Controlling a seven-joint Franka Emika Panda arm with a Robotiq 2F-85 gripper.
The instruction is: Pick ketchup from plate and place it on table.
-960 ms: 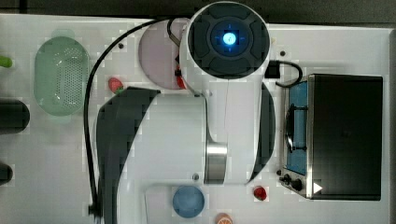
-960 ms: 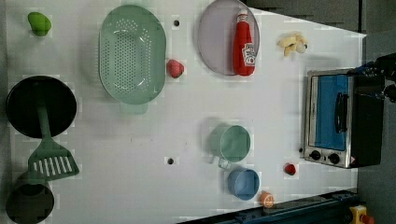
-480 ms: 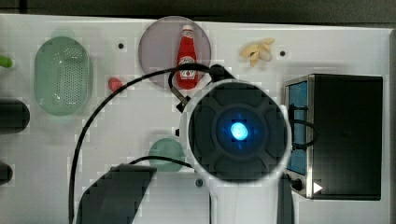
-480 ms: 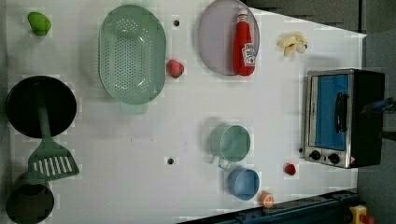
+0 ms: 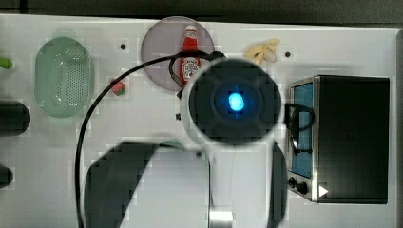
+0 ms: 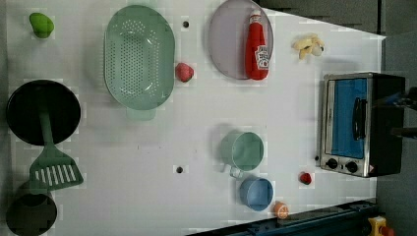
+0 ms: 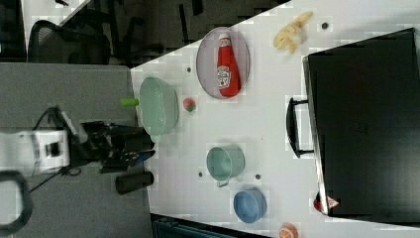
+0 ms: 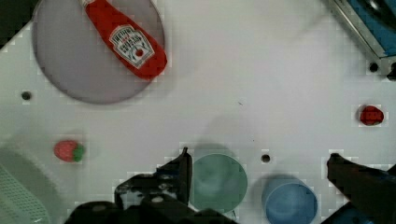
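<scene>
One red ketchup bottle (image 6: 257, 47) lies on its side on the pale lilac plate (image 6: 227, 44), along the plate's edge on the left view's right, cap pointing to the bench's far edge. The plate sits on the white bench (image 6: 147, 147), just beside the green colander (image 6: 139, 56), with a strawberry (image 6: 184, 72) between them. In the wrist view the gripper (image 8: 257, 161) hangs above the bench with its two dark fingers (image 8: 180, 170) spread wide apart and nothing between them; below it are a green cup (image 8: 217, 179) and a blue bowl (image 8: 289, 200), well apart from the ketchup bottle (image 8: 126, 39). In the top view the arm's round white housing with a blue light (image 5: 233, 100) covers the plate's lower right rim. A toaster oven (image 6: 361, 123) stands on the left view's right, with a small red ball (image 6: 306, 178) near its knobs. A black pan with a green spatula (image 6: 46, 147) lies on the left view's left.
</scene>
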